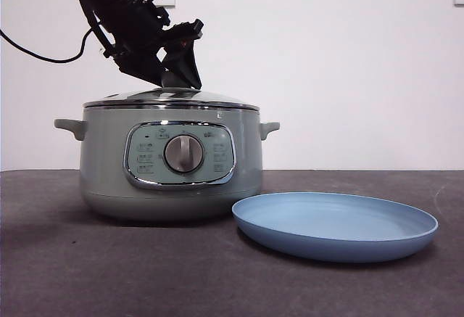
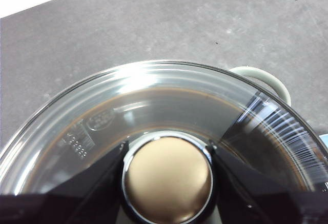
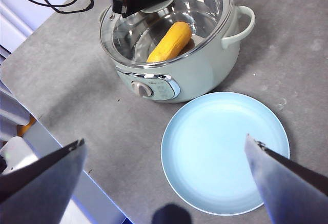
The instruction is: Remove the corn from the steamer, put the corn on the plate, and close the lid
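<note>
The sage-green steamer [image 1: 170, 179] stands on the dark table with its glass lid [image 1: 170, 97] resting on it. My left gripper [image 1: 181, 77] comes down from the upper left, and its jaws press both sides of the lid's round knob [image 2: 168, 179]. The yellow-orange corn [image 3: 170, 42] lies inside the pot and shows through the glass in the right wrist view. It is hidden in the front view. The light-blue plate [image 1: 335, 223] lies empty just right of the steamer. My right gripper [image 3: 165, 139] is open and empty, high above the plate [image 3: 225, 152].
The steamer's side handle [image 1: 270, 128] juts toward the plate. A black cable [image 1: 43, 56] hangs from the left arm. The table's edge [image 3: 61, 142] runs near the steamer's panel side. A white wall stands behind.
</note>
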{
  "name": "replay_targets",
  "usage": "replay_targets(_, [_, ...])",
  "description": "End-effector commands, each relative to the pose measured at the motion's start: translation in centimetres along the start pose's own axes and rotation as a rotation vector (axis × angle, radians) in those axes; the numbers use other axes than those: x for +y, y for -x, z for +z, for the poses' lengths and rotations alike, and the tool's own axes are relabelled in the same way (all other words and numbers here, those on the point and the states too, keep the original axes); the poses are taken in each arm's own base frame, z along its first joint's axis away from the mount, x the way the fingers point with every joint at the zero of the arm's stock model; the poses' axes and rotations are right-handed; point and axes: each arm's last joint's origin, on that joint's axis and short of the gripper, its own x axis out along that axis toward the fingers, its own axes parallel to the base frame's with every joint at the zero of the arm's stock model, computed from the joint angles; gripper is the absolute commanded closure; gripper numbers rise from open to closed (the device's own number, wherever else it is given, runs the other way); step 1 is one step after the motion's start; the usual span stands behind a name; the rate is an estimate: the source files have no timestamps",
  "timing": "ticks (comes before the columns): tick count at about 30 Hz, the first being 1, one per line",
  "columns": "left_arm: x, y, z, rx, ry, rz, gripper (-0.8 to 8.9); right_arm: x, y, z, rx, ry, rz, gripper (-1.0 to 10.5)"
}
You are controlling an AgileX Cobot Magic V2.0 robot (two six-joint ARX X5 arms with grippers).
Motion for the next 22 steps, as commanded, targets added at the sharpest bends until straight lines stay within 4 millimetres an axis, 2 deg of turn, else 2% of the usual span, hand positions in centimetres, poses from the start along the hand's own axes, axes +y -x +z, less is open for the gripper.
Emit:
replay_targets(1, [-0.2, 1.0, 0.4, -0.029, -0.001, -0.009, 8.22, 0.1, 0.1, 0.1, -0.005, 0.002, -0.003, 3.8])
replay_targets(13, [-0.5, 5.2, 2.5, -0.147, -0.016, 0.004, 8.22, 0.1, 0.1, 0.1, -0.005, 0.002, -0.003, 3.8])
replay_targets(18, [-0.7, 8.3, 3.1, -0.167, -0.019, 0.009, 8.22, 0.1, 0.1, 0.1, -0.005, 0.001, -0.003, 3.8])
replay_targets(22, [-0.8, 11.7, 3.1, -0.16, -0.013, 0.015, 8.22, 0.1, 0.1, 0.1, -0.006, -0.006, -0.003, 3.8])
